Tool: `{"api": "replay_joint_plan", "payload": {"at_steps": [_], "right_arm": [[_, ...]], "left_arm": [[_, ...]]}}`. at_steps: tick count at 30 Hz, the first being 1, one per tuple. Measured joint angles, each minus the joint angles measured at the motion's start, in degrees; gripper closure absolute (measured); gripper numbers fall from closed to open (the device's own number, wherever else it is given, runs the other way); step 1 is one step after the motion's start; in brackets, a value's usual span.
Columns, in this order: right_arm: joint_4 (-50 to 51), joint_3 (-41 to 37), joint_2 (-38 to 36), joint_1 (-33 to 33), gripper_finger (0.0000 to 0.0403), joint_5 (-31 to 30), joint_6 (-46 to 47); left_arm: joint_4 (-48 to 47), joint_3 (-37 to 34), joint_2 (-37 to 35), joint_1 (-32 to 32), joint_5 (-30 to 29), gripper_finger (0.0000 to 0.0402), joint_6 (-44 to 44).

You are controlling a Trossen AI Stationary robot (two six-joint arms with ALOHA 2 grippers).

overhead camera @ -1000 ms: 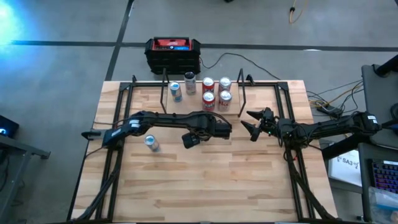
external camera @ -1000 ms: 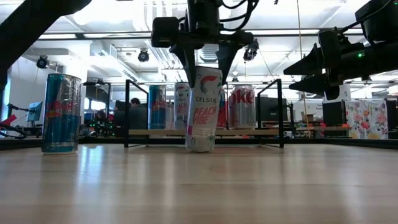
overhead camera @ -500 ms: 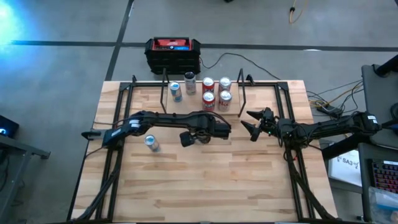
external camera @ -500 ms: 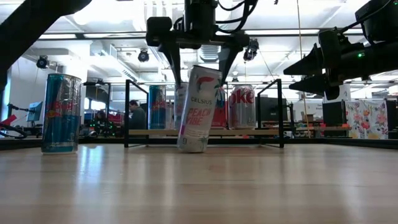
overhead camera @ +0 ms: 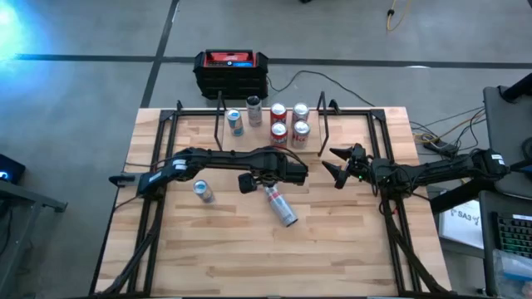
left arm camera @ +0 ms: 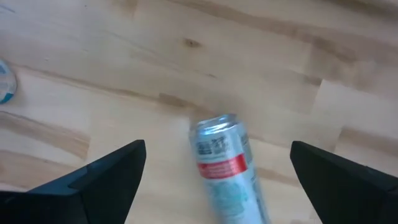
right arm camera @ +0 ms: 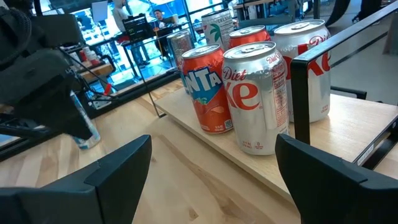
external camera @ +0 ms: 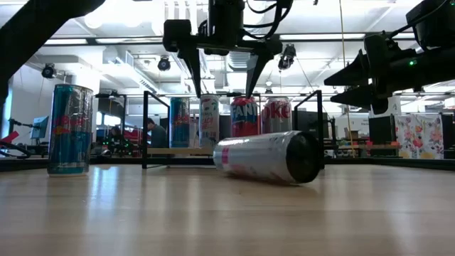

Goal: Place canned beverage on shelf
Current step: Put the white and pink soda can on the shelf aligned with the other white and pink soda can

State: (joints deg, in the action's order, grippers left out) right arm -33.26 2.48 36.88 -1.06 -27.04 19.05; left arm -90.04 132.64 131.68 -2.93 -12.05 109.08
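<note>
A white canned beverage [overhead camera: 280,205] lies on its side on the wooden tabletop, in front of the shelf [overhead camera: 249,138]. It also shows in the low view [external camera: 266,158] and in the left wrist view [left arm camera: 225,171]. My left gripper [overhead camera: 264,178] hangs open above the can's far end, its fingers [external camera: 193,67] clear of it. The shelf's plank [right arm camera: 323,146] holds several upright cans [overhead camera: 289,123]. My right gripper [overhead camera: 336,167] waits open, off the table, to the right of the shelf's near right corner.
A blue can [overhead camera: 202,191] stands upright on the table's left part, near my left arm. A black-and-red box [overhead camera: 232,72] sits beyond the far edge. Black rod uprights [overhead camera: 322,124] stand at the shelf's ends. Bare tabletop [overhead camera: 274,257] stretches toward the near edge.
My left gripper has opened and let go of the white can. The can, held upright on the table a second ago, tipped over and now lies on its side, slanting toward the near right. My right arm has kept still.
</note>
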Motion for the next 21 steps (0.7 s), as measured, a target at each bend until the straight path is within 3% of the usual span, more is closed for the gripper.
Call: {"api": "replay_joint_plan", "payload": {"at_steps": [9, 15, 21], "right_arm": [[0.00, 0.00, 0.00, 0.00, 0.0076, 0.00, -0.01], [0.00, 0.00, 0.00, 0.02, 0.0076, 0.00, 0.00], [0.00, 0.00, 0.00, 0.00, 0.0076, 0.00, -0.01]], "left_arm": [[6.68, -0.96, 2.43, -4.44, 7.36, 0.0029, -4.09], [10.32, -1.04, 5.25, -7.42, 14.71, 0.0066, -5.34], [18.55, -1.09, 6.44, -9.58, 14.75, 0.0120, -4.99]]}}
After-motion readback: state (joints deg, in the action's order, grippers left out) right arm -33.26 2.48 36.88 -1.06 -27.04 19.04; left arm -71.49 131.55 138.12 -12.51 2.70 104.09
